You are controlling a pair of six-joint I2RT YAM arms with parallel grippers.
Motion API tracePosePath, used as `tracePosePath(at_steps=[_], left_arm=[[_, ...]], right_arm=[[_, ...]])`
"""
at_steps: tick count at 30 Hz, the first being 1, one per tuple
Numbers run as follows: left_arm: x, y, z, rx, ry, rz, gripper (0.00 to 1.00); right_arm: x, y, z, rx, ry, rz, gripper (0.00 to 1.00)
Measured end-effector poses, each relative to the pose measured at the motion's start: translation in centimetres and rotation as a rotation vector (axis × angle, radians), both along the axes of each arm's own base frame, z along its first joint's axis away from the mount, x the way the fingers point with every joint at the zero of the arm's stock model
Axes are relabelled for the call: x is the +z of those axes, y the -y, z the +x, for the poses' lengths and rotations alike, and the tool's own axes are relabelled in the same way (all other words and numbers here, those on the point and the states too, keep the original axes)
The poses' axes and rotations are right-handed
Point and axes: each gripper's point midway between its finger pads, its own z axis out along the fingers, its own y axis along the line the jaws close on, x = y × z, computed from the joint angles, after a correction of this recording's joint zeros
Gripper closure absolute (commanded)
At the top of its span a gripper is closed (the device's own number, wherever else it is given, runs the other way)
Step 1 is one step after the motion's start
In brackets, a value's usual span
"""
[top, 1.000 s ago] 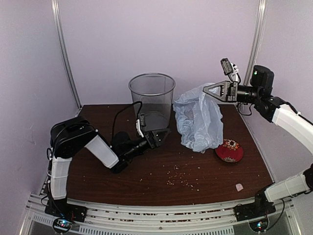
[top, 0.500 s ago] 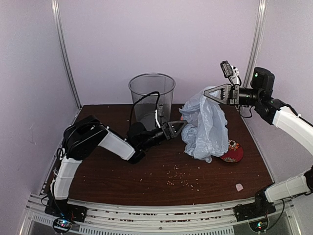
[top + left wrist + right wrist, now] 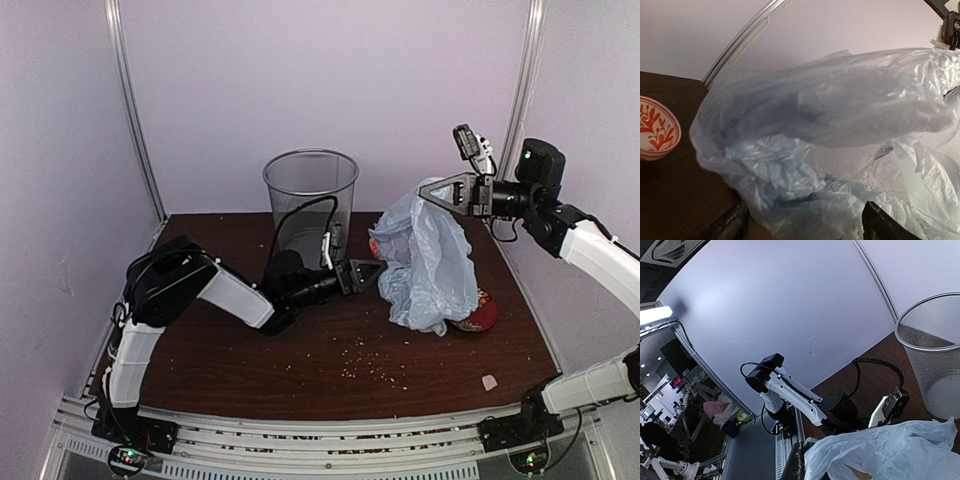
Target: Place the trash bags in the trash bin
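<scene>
**Present condition.** The right end effector (image 3: pixel 428 190) is closed on the top of the trash bag (image 3: pixel 430 260) and holds it raised over the right half of the counter (image 3: pixel 300 350), toward the back edge. The bag hangs crumpled, its lower folds at or near the surface. The left end effector (image 3: pixel 365 272) is at the bag's lower left side with its fingers (image 3: pixel 732 225) well apart. Film bulges between them but is not pinched. The trash bin (image 3: pixel 310 195) stands upright at the middle of the back edge, clear of the bag.

**Hazards.**
- Single-point hold. The film is thin and glossy. A sideways pull could draw it out of the right end effector or tear it.
- Mouth not spread. The bag looks larger than the bin. If it is carried over bunched, it will probably drape on the rim instead of entering.
- Bin stability. The mesh bin appears light. Bag drag or arm contact at the rim could tip or push it.
- Adjacent items. A red-patterned bowl (image 3: pixel 655 127) sits just beside the bag, and a red dish (image 3: pixel 482 318) lies partly hidden behind its lower edge. Trailing folds could snag or sweep either one.
- Blind closure. The left wrist view is filled with film, so the depth of the pinch is hard to judge. Closing may catch one loose layer only.
</scene>
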Motion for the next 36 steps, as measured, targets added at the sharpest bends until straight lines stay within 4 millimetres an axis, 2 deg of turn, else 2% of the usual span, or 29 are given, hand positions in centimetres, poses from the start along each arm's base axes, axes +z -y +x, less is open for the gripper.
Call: tracePosePath(at_steps=[4,6,9,12,16,19,21,23,25,26,27,29,31,33,36], left_arm=[[2.4,1.7,-0.1,-0.076,0.035,-0.058,0.25],[3.2,2.4,-0.1,-0.103,0.041,-0.075,0.35],[3.6,3.1,-0.2,-0.137,0.03,-0.078,0.65],[2.9,3.2,-0.4,-0.155,0.006,-0.059,1.0],[-0.1,2.1,-1.3,-0.156,-0.046,-0.001,1.0],[-3.0,-0.4,-3.0,-0.141,-0.116,0.074,1.0],[-3.4,-2.5,-4.4,-0.125,-0.137,0.109,1.0],[-1.8,-5.0,-6.0,-0.106,-0.123,0.121,1.0],[2.0,-7.1,-7.2,-0.079,-0.049,0.091,1.0],[4.5,-8.1,-7.8,-0.058,0.006,0.068,1.0],[6.8,-8.8,-8.3,-0.039,0.058,0.05,0.97],[10.5,-9.9,-8.9,0.011,0.149,0.024,0.68],[12.4,-10.7,-9.3,0.055,0.208,0.024,0.52],[12.6,-11.2,-9.5,0.087,0.222,0.042,0.49],[8.8,-11.3,-9.1,0.111,0.168,0.137,0.44]], right_arm=[[-0.6,0.0,0.0,0.0,-0.008,-0.005,1.0],[-1.0,0.0,0.0,0.0,-0.013,-0.009,1.0],[-1.5,0.0,0.0,0.0,-0.016,-0.016,1.0],[-1.4,0.1,-0.1,-0.003,-0.008,-0.018,1.0],[-1.3,0.8,0.4,-0.033,-0.001,-0.017,1.0],[-1.3,1.7,1.6,-0.092,-0.003,-0.018,1.0],[-1.5,2.6,2.7,-0.146,-0.006,-0.02,1.0],[-2.1,3.7,4.0,-0.22,-0.022,-0.027,1.0],[-3.9,5.3,5.8,-0.324,-0.065,-0.043,1.0],[-4.2,5.8,6.2,-0.347,-0.073,-0.045,1.0],[-5.3,6.9,7.2,-0.409,-0.095,-0.053,1.0],[-8.0,8.9,8.9,-0.505,-0.162,-0.072,1.0],[-11.5,11.0,10.8,-0.593,-0.263,-0.094,1.0],[-15.5,12.4,12.3,-0.648,-0.374,-0.12,1.0],[-20.9,12.8,12.9,-0.666,-0.527,-0.168,1.0]])
